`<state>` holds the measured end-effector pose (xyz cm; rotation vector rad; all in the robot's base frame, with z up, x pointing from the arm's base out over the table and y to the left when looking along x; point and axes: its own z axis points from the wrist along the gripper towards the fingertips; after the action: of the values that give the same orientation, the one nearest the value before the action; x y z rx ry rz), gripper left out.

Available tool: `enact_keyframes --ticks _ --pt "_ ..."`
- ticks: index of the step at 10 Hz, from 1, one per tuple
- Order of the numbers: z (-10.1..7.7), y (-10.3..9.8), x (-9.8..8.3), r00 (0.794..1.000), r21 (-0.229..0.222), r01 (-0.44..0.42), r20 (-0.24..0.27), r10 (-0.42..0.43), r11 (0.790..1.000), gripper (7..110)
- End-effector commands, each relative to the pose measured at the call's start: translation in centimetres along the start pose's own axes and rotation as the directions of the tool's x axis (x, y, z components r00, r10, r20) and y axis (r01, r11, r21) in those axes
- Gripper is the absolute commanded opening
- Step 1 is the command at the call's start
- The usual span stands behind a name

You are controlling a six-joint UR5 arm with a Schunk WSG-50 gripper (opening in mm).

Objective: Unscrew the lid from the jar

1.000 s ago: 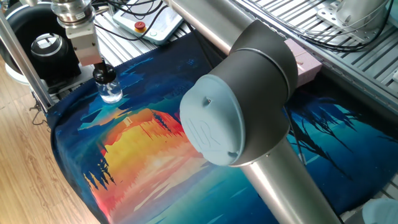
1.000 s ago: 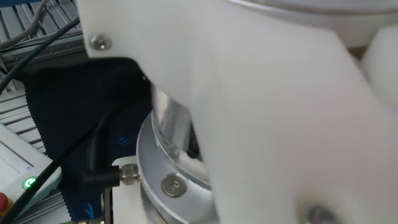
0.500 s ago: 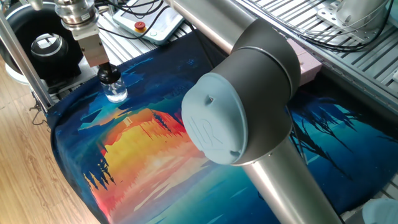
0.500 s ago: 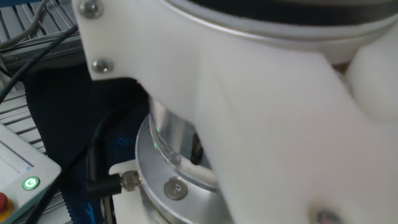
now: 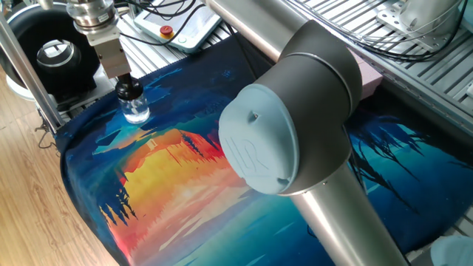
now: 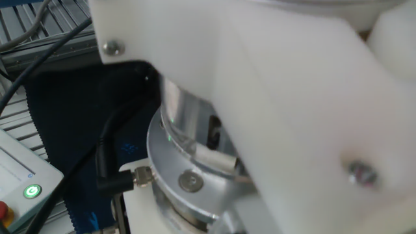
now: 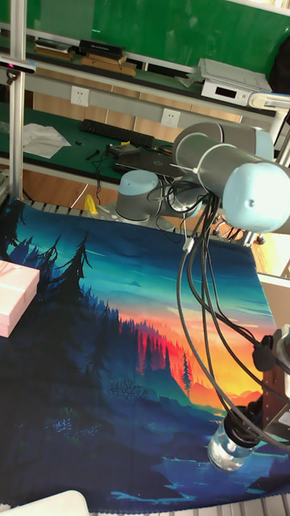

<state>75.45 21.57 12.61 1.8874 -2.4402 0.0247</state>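
The arm (image 5: pixel 295 140) fills most of what I can see, its big grey elbow with the pale blue cap hanging over the cloth (image 5: pixel 177 177), a painted sunset-and-forest print covering the table. A pink box (image 7: pixel 14 297) sits at the cloth's far edge, well apart from the work. The gripper (image 5: pixel 126 80) comes straight down at the cloth's corner, right on top of the jar (image 5: pixel 136 111), which hangs in the air over the blue part of the print. The lid (image 5: pixel 128 90) sits on the jar's neck, with the fingers meeting it from above. They are clamped on it. Another fixed view shows mostly a blurred white mount.
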Motion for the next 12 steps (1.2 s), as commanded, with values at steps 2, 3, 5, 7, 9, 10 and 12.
enact_keyframes --ticks 2,3,5,7,9,10,12 --pt "-0.8 0.9 -0.1 1.0 -0.011 -0.001 0.019 0.001 1.0 22" --pt "-1.0 1.1 0.0 1.0 -0.013 -0.006 0.02 0.006 1.0 22" --pt "-1.3 1.5 -0.1 1.0 -0.016 -0.012 0.024 0.012 1.0 22" --pt "-0.8 2.3 -0.7 1.0 -0.016 -0.021 0.018 0.021 1.0 22" --pt "-0.7 2.7 -0.8 0.999 -0.01 -0.035 0.009 0.036 0.999 22" --pt "-0.7 2.7 -0.9 0.999 -0.011 -0.034 0.013 0.034 0.999 22" --pt "-0.7 2.8 -0.7 0.999 -0.01 -0.034 0.007 0.034 0.999 22"
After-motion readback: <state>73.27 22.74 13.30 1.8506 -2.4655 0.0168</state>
